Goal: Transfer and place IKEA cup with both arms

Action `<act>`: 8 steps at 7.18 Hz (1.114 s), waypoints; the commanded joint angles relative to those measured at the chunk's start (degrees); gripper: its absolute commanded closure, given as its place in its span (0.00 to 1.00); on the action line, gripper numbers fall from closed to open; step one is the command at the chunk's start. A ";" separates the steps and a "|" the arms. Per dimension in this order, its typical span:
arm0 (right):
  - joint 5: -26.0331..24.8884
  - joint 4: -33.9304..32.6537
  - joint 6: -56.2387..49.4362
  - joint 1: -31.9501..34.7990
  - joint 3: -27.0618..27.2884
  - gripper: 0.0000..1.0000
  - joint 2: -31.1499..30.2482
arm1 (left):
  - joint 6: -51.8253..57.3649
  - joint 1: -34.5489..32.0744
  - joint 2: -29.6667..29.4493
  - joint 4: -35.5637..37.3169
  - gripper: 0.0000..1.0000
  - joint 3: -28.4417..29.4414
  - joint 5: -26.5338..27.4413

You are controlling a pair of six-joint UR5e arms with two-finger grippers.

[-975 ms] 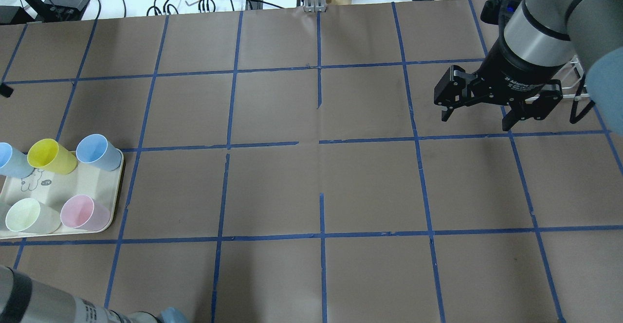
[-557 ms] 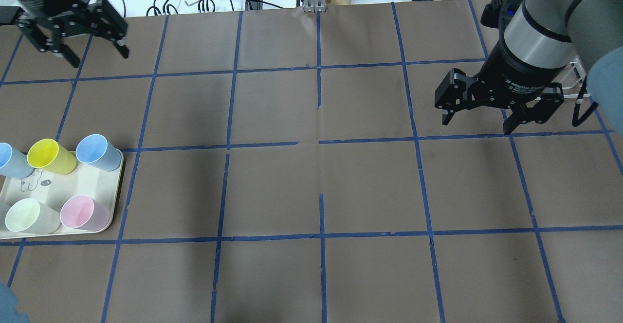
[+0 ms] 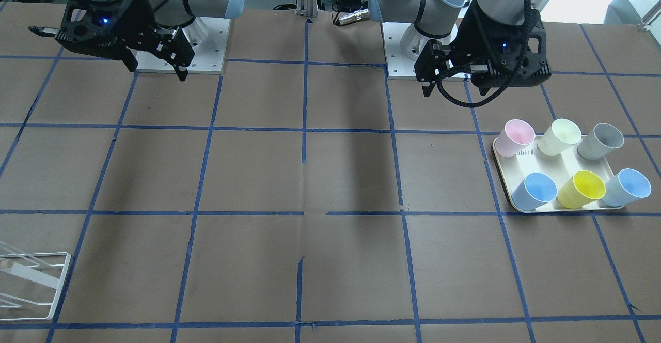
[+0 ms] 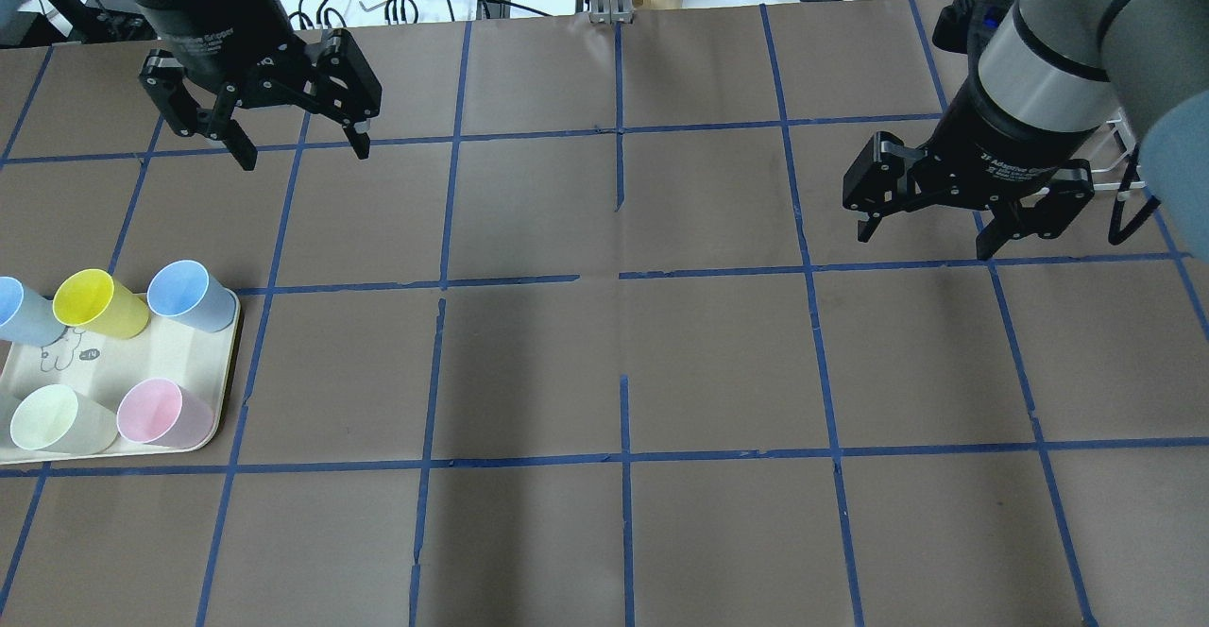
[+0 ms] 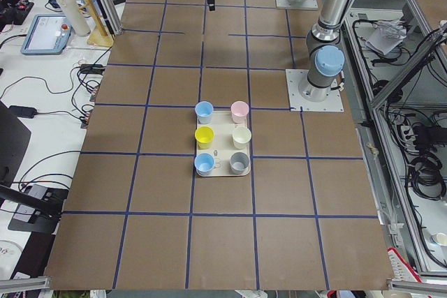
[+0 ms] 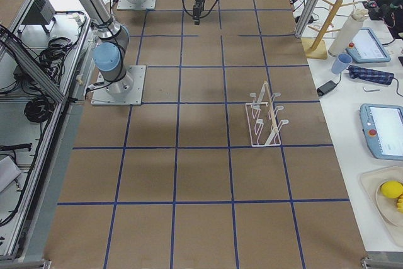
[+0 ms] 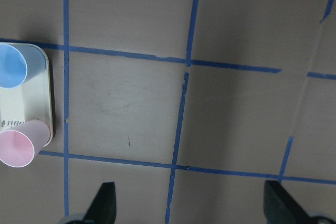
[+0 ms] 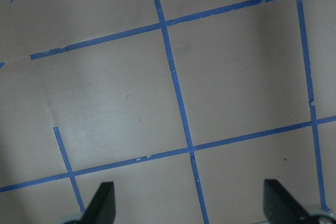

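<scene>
From my console I see the IKEA cup (image 3: 627, 187) standing upright on the cream tray (image 4: 142, 363), at the corner farthest out on the robot's left and on the operators' side. The yellow cup (image 3: 583, 188) is just beside it, and the grey cup (image 3: 601, 140) sits behind it toward the robot. The deeper blue cup (image 4: 189, 293) takes the other end of that same row (easy to confuse the two, but its outside reads darker). The pink cup (image 4: 165, 412) and the pale green cup (image 4: 57, 419) fill the rest of the row nearer the robot.

The left gripper (image 4: 304, 155) hangs above the bench (image 4: 604, 363), well apart from every cup. Its fingers are spread wide and hold nothing. Its wrist camera catches only the tray's edge, with the deeper blue and pink cups at the left margin. The IKEA cup is outside that view.

The right gripper (image 4: 924, 242) hovers over bare brown paper on the far side of the bench. Its fingers are likewise released and empty. A white wire rack (image 6: 264, 118) stands on the bench on that side.
</scene>
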 commanded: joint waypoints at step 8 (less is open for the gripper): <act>-0.02 -0.21 0.01 0.03 0.04 0.00 0.08 | 5.96 4.07 4.41 8.79 0.00 -6.45 -2.20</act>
